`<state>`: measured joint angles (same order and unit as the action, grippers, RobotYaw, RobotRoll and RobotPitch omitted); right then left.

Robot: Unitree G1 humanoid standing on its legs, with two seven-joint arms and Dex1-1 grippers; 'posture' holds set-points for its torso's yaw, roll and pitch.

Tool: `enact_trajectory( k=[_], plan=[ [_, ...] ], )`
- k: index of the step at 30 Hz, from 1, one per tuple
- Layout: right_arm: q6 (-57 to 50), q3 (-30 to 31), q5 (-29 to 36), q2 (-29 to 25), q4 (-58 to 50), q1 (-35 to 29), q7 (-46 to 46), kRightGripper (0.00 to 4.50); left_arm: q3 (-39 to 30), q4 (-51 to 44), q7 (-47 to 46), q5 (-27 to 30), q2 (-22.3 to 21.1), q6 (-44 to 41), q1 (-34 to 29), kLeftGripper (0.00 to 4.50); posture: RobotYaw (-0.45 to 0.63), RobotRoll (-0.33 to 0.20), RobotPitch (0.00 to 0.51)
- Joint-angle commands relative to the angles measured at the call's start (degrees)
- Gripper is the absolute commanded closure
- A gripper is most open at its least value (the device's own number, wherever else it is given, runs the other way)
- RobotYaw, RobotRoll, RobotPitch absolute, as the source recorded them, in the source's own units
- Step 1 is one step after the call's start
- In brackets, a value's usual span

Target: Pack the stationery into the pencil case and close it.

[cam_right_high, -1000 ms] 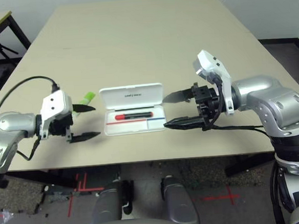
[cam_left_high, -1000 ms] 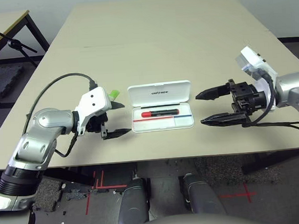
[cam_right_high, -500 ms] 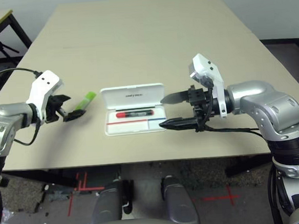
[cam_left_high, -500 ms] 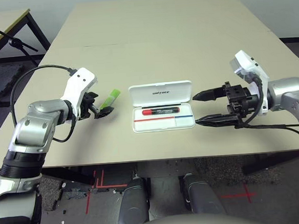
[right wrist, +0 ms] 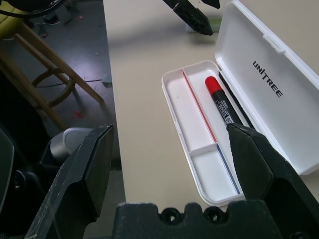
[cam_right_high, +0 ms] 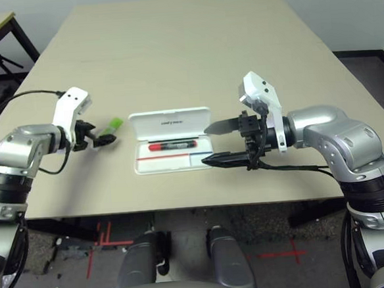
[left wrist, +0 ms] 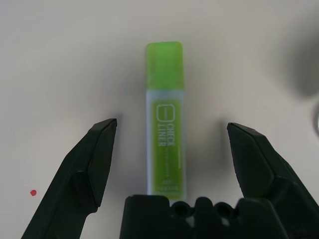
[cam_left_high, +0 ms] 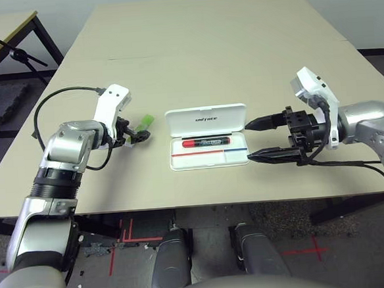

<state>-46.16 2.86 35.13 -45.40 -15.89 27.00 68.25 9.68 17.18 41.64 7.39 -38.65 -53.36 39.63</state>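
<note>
On the counter (cam_left_high: 212, 57), left of centre: left gripper (left wrist: 172, 149) tipped down over the light-green bar (left wrist: 165, 119), fingers (left wrist: 94, 164) spread wide, one on each side of the bar, neither touching it, nothing held. Right of the pencil case: right gripper (cam_left_high: 261, 139) pointing in toward the case, fingers (right wrist: 82, 174) likewise wide apart, empty, hanging just beside the case's right end without visible contact. Writing: "CHECK LINER" down the bar's clear body in the left wrist view, with a small boxed mark above it; "UNITREE" in dark letters on the inside of the raised lid (cam_left_high: 205, 118); white lettering on the marker's black barrel, readable in part as "WHITE BO…". Count: one pencil case (cam_left_high: 208, 146), open, lid standing back from the tray toward the far side; one red marker (cam_left_high: 205, 142) lying lengthwise in the tray's rear channel, red cap toward the robot's left; one green bar flat on the counter, just left of the case and apart from it, solid green cap end pointing away from the left gripper; one red-and-blue stripe (cam_left_high: 209, 152) running along the tray floor, with a short divider wall toward the blue end; two grippers.
</note>
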Motion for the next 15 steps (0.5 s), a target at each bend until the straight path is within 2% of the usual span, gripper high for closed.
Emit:
enact_trajectory(
  k=[1, 6, 14, 15],
  plan=[
    [0.58, 0.5, 0.18, -0.1, -1.49, -0.75, -0.6, 0.04, 1.19, 4.63, 0.04, -1.48, 0.96, 0.9, 1.33, 0.0, -0.1, 0.0, 0.09],
    [0.92, 0.86, -0.06, -0.04, -1.75, -1.09, -1.27, 0.04, 1.8, 9.21, 0.16, -2.54, 2.3, 2.82, 2.09, 0.0, -0.11, 0.0, 0.093],
    [1.66, 1.66, -0.53, -0.07, -1.68, -1.31, -1.95, 0.04, 1.71, 11.3, 0.43, -3.12, 3.59, 4.72, 2.63, 0.0, -0.11, 0.0, 0.097],
    [1.71, 1.78, -0.59, -0.06, -1.66, -1.28, -2.0, 0.01, 1.67, 11.34, 0.48, -3.14, 3.72, 4.93, 2.72, 0.18, -0.11, 0.0, 0.098]
  ],
)
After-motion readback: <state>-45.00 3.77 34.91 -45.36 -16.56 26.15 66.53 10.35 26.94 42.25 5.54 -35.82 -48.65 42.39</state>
